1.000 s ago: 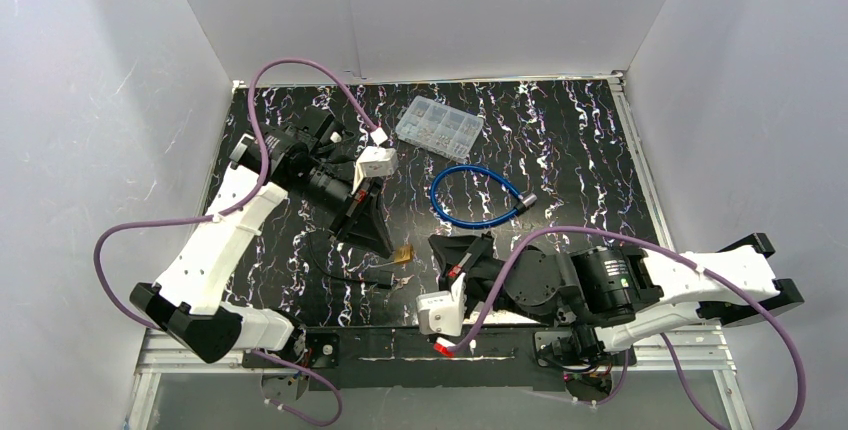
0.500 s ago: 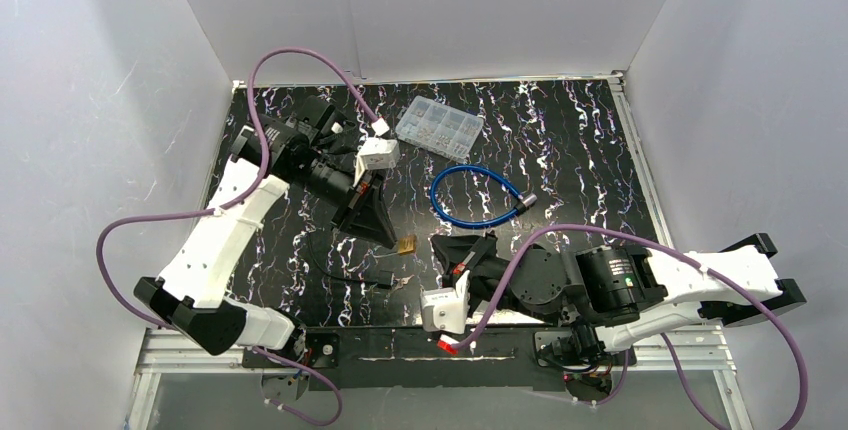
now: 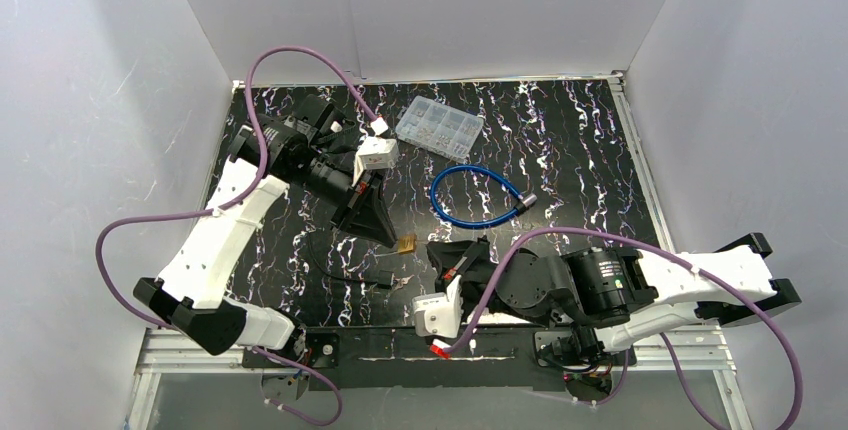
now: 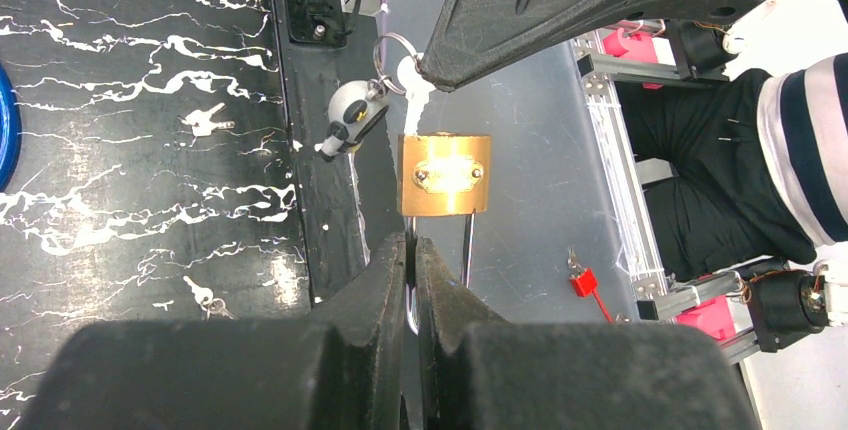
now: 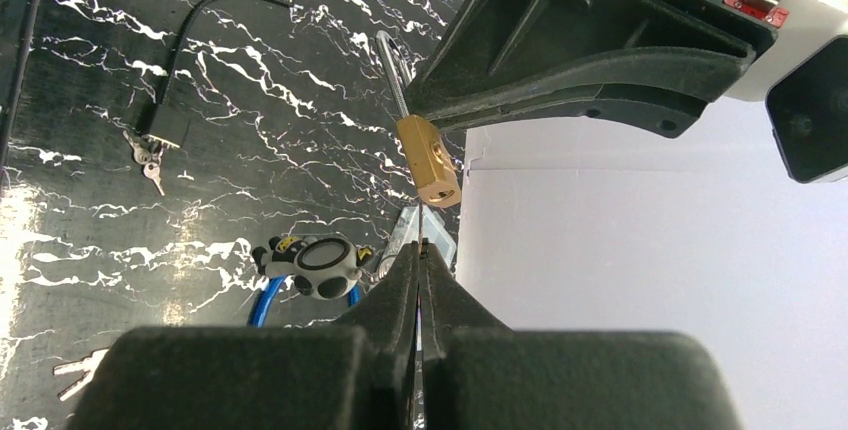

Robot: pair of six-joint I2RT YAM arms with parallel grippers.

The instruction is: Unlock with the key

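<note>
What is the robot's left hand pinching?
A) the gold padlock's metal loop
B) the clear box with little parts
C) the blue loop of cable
A: in the left wrist view the left hand is shut on the metal loop of the gold padlock.

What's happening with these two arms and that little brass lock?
The left arm holds the brass padlock by its shackle, jaws shut on it. The right arm pinches the key in shut jaws; its blade is still outside the padlock. The shackle looks seated, so it is not yet unlocked.
</note>
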